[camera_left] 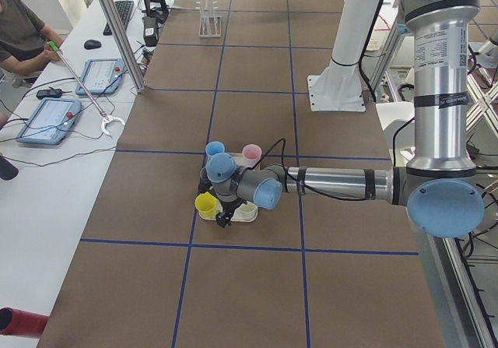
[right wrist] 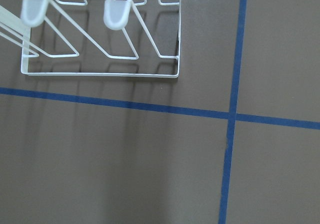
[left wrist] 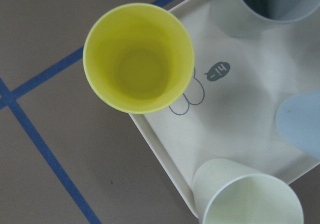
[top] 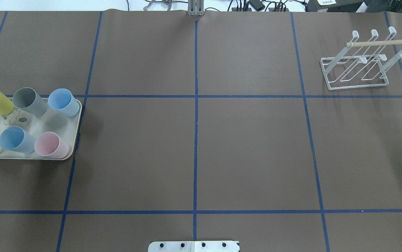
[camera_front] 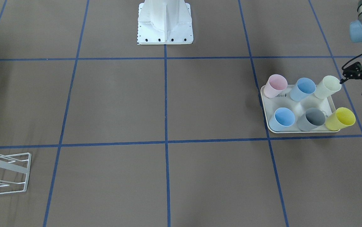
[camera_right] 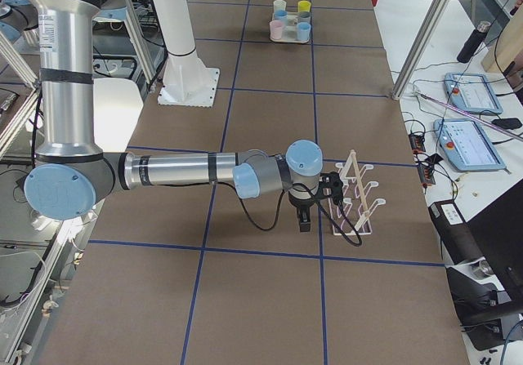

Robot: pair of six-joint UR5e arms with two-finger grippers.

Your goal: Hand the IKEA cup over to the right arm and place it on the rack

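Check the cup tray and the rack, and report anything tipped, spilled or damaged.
Nothing stands out. All six cups stand upright, mouths up, in two rows on the cream tray. None is tipped and nothing is spilled. The white wire rack stands upright with its prongs empty and no visible damage.
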